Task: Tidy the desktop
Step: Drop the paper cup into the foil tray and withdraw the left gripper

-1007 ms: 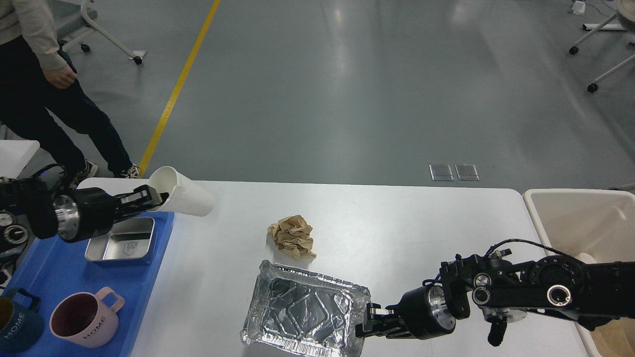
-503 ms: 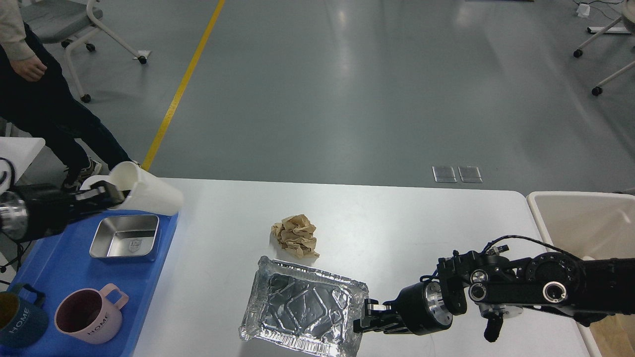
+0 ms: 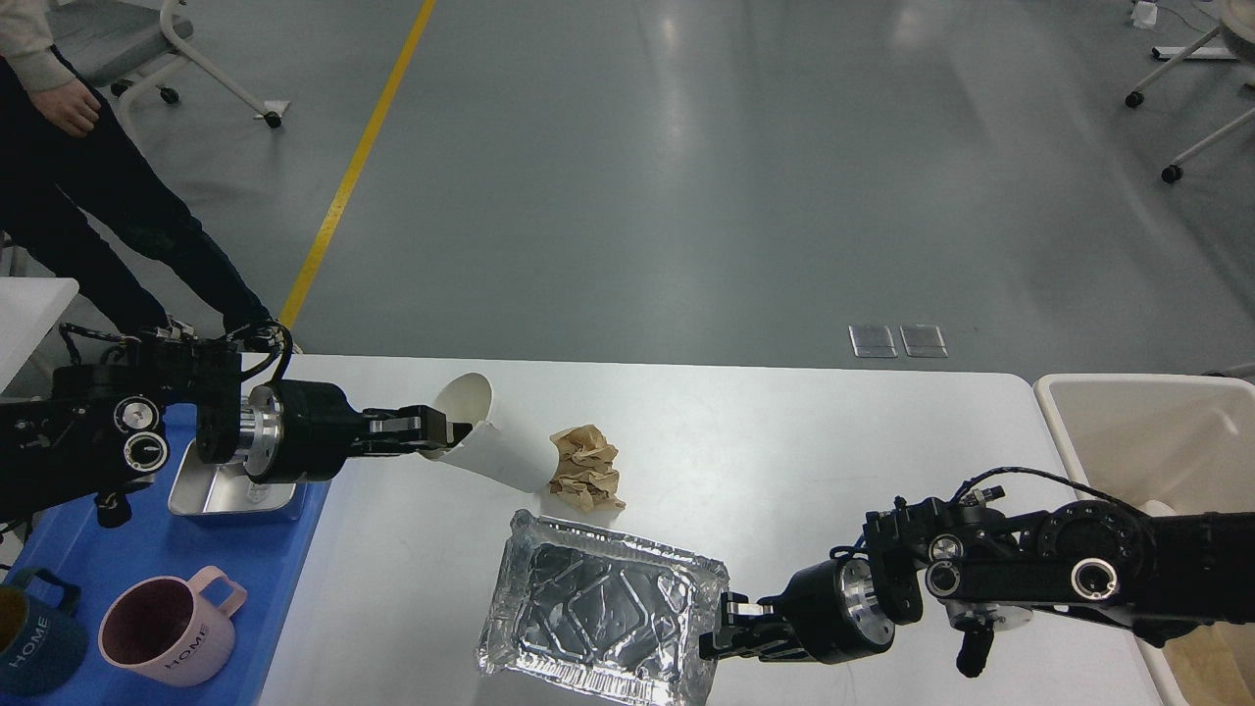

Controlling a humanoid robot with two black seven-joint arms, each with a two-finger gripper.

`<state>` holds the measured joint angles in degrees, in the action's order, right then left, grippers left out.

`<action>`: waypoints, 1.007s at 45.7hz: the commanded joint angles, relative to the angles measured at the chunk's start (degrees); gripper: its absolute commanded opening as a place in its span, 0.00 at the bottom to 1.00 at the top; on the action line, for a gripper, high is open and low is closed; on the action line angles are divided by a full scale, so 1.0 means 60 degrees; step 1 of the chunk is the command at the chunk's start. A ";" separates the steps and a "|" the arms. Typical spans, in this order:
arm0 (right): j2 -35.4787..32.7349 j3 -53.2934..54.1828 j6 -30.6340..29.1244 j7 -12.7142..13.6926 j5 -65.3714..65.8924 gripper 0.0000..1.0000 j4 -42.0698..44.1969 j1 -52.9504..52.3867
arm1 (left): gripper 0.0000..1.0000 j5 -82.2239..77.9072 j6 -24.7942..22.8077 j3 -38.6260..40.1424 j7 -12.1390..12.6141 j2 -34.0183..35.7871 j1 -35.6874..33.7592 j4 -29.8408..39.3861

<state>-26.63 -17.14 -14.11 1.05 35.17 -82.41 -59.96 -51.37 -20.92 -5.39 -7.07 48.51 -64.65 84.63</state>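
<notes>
- Grey, glossy floor (image 3: 686,176) fills the room beyond the table, with a yellow line (image 3: 358,162) running across it on the left and two small metal plates (image 3: 897,340) set into it near the table's far edge.
- A person (image 3: 78,186) in dark trousers stands at the upper left; chair legs on wheels (image 3: 211,74) show behind them, and more wheeled legs (image 3: 1181,98) at the upper right.
- The desktop (image 3: 833,441) is a wide white top with rounded corners, spanning the lower half of the head view.
- On its left end lies a blue tray (image 3: 118,549) holding a steel dish (image 3: 221,490), a pink mug (image 3: 167,632) and a dark blue mug (image 3: 34,637).
- At its right end stands a cream bin (image 3: 1137,431).
- The left gripper (image 3: 436,431) is clamped on the rim of a white paper cup (image 3: 490,446), which is tilted on its side held well above the table, with its base overlapping a crumpled brown paper ball (image 3: 586,466) in the view.
- The right gripper (image 3: 726,632) is closed on the right edge of a foil tray (image 3: 598,618) lying near the table's front edge.
</notes>
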 commanded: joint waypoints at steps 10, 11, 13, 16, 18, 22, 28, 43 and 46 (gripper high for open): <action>0.0162 0.0001 0.0008 0.0001 -0.0032 0.00 0.0112 -0.0026 | 0.02 -0.0170 0.0014 -0.0772 0.0036 -0.1068 0.0053 0.0104; 0.0176 0.0001 0.0008 0.0001 -0.0032 0.00 0.0112 -0.0041 | 0.02 -0.0170 0.0014 -0.0816 0.0036 -0.1141 0.0053 0.0104; 0.0234 0.0001 0.0008 0.0001 -0.0032 0.00 0.0112 -0.0041 | 0.02 -0.0170 0.0014 -0.0932 0.0050 -0.1288 0.0038 0.0104; 0.0264 0.0001 0.0008 0.0001 -0.0032 0.00 0.0112 -0.0055 | 0.02 -0.0257 0.0029 -0.1167 0.0065 -0.1493 0.0024 0.0104; 0.0264 0.0001 0.0008 0.0001 -0.0032 0.00 0.0112 -0.0055 | 0.02 -0.0389 0.0029 -0.1299 0.0065 -0.1610 0.0009 0.0089; 0.0279 -0.0014 0.0008 0.0001 -0.0032 0.00 0.0112 -0.0055 | 0.03 -0.0477 0.0029 -0.1577 0.0109 -0.1815 -0.0020 0.0060; 0.0279 -0.0014 0.0008 -0.0014 -0.0032 0.00 0.0112 -0.0012 | 0.06 -0.0741 0.0043 -0.2061 0.0153 -0.2415 -0.0108 -0.0276; 0.0279 -0.0014 0.0008 -0.0014 -0.0018 0.00 0.0083 0.0018 | 0.49 -0.0609 0.0439 -0.2061 0.0314 -0.3865 0.0140 -0.1536; 0.0279 0.0015 0.0008 -0.0014 -0.0018 0.00 0.0083 -0.0011 | 0.57 -0.0580 0.0483 -0.1959 0.0314 -0.4202 0.0346 -0.1756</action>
<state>-25.05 -17.24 -14.06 0.98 35.03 -81.92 -59.88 -55.24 -18.90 -17.83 -5.17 26.81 -64.38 76.66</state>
